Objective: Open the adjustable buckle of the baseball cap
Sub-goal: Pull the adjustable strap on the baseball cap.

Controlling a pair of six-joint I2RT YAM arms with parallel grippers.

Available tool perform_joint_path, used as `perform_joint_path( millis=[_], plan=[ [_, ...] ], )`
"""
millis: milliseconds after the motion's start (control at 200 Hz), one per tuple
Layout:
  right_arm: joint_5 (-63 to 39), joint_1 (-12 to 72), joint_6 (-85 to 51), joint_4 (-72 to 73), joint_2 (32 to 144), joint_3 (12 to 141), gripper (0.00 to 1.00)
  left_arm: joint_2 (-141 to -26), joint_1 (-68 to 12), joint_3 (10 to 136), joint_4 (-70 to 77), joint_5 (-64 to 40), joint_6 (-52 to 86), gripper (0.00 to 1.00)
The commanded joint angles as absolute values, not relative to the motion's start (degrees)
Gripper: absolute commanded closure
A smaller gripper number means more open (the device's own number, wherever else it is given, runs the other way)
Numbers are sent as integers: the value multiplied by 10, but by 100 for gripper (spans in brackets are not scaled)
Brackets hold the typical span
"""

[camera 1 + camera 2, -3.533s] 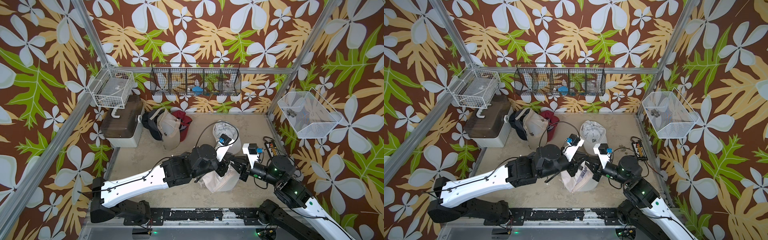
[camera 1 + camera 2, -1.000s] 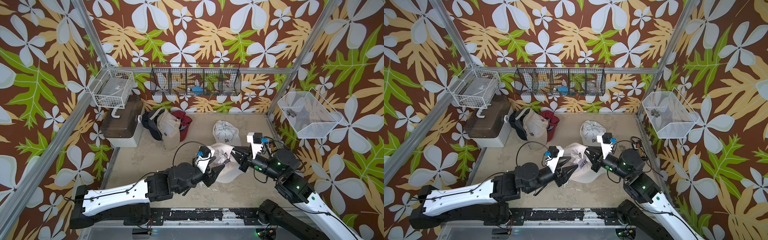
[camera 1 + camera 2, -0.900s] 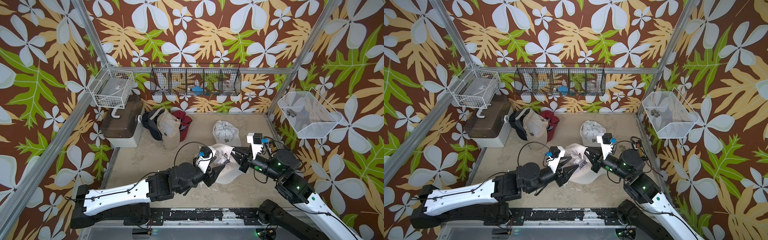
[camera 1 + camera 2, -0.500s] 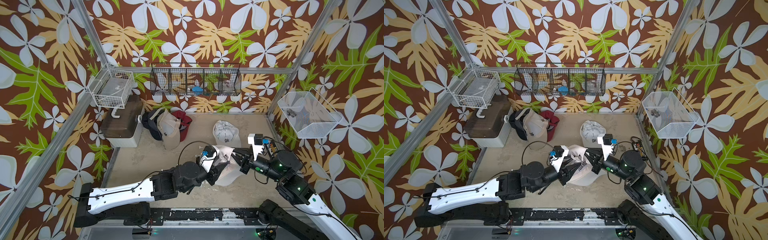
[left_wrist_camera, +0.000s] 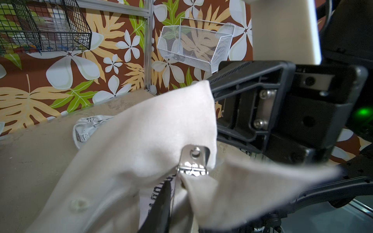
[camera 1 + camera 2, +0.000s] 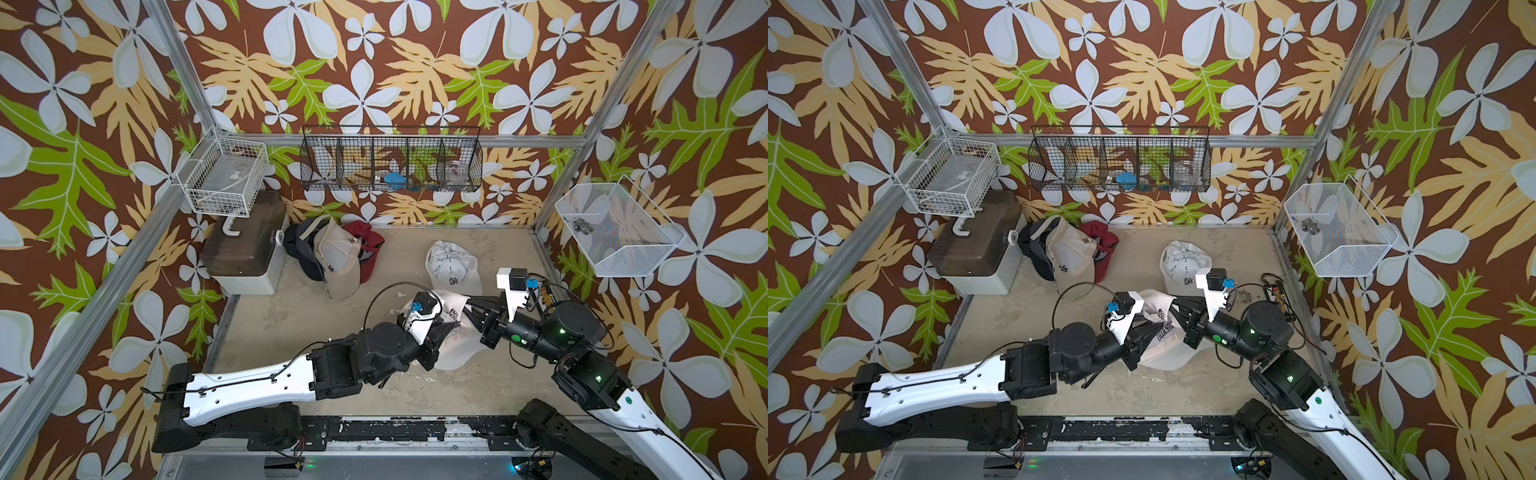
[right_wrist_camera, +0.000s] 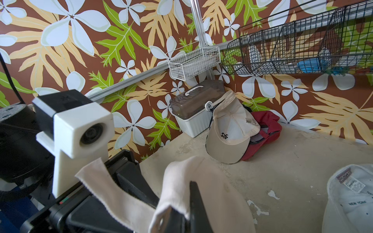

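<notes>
- The tabletop (image 6: 291, 316) is a worn beige floor, walled in by leaf-and-flower paper.
- A black wire rack (image 6: 390, 162) hangs on the back wall. A white wire basket (image 6: 224, 174) hangs by one back corner and a white mesh basket (image 6: 615, 228) on the side wall across from it.
- A storage box (image 6: 245, 249) with a brown lid stands under the white wire basket.
- Just beside the box lies a pile of caps: a beige cap (image 6: 336, 257) on top of a dark cap (image 6: 301, 249) and a red cap (image 6: 368, 245).
- The cream cap (image 6: 459, 353), the one being worked on, is above the front middle of the tabletop, between the two arms. Its back part is lifted and its crown hangs well above the surface.
- A white cap (image 6: 451, 266) lies crown-down just behind it, apart from the pile.
- The right claw (image 6: 464, 309) is clamped tight on the raised back edge of the cream cap.
- The left claw (image 6: 446, 328) meets the same cap from the opposite side with its jaws narrow. Fabric hides the tips, so I cannot tell whether it has a grip.
- The cap's strap (image 7: 113, 193) drapes loose over the left claw's body.
- The buckle (image 5: 193, 159), a small silver clasp with a round hole in its plate, sits on the lifted back edge, close to the right claw's tips. Whether its flap is open I cannot tell.
</notes>
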State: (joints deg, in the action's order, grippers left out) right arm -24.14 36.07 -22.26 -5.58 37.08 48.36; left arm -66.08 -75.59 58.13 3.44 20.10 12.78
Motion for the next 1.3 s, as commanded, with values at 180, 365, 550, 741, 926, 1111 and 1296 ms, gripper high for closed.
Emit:
perform_joint_path(
  millis=[180,365,550,741,926,1111,1296],
  plan=[
    [-232,361,-217,-38,368,482,100,-649,-757,578,49,201,122,90],
    [-217,361,-205,-50,367,473,100,-632,-757,577,42,185,130,97],
    [-208,361,-185,-67,368,465,100,-617,-757,579,27,166,136,100],
    [-207,361,-161,-92,367,460,100,-606,-757,584,7,158,138,100],
    [-234,361,-136,-103,351,446,100,-596,-757,586,-1,159,140,100],
    [-262,361,-116,-117,334,438,97,-602,-757,601,-16,158,140,100],
    [-276,361,-94,-139,328,444,81,-608,-757,613,-29,154,141,100]
  ],
)
